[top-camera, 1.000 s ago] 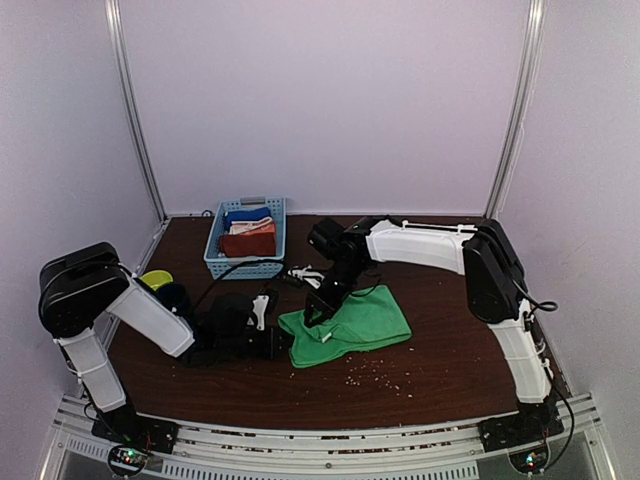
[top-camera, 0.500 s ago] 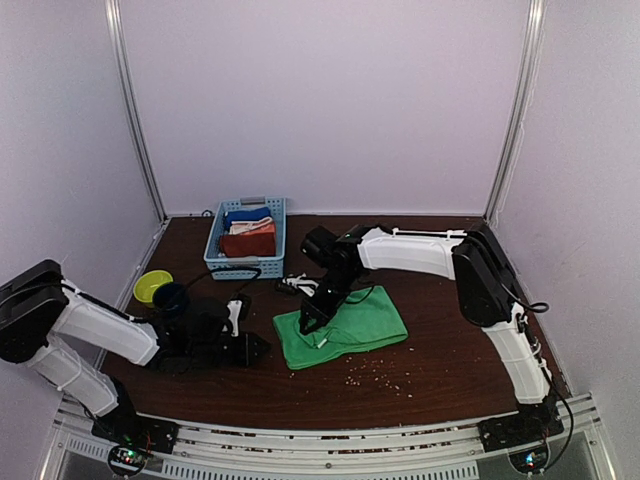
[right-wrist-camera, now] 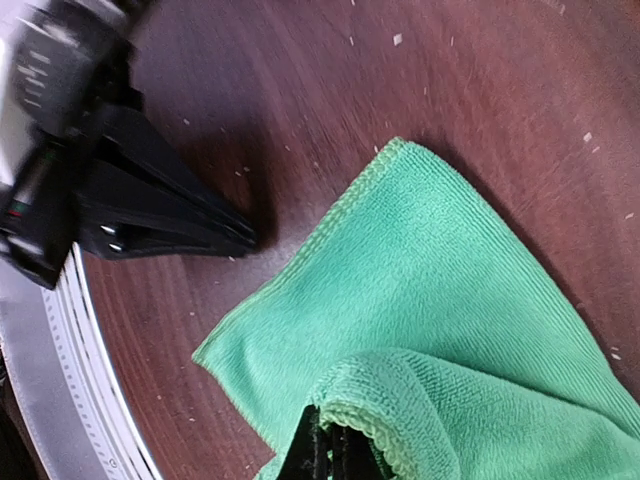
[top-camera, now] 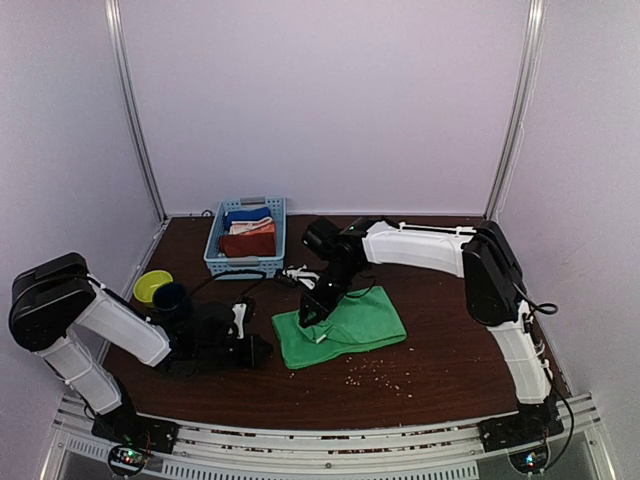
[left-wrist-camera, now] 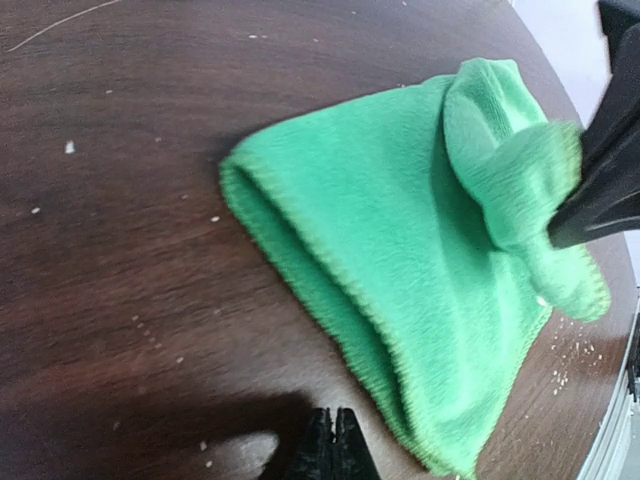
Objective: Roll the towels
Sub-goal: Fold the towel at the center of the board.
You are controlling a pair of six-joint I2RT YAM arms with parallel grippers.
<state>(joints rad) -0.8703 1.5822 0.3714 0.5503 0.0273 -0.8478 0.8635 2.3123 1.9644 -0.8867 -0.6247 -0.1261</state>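
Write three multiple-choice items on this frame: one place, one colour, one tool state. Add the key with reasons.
1. The rust towel is
A) in the blue basket
B) on the floor
C) draped over an arm

2. The towel in the right tool is
A) blue
B) green
C) white

3. The left tool is
A) wide open
B) shut and empty
C) shut on a towel

Key:
1 A, since it sits folded inside the basket at the back.
2 B, since the right tool pinches a bunched fold of the green towel.
3 B, since its tips meet with nothing between them, beside the towel.
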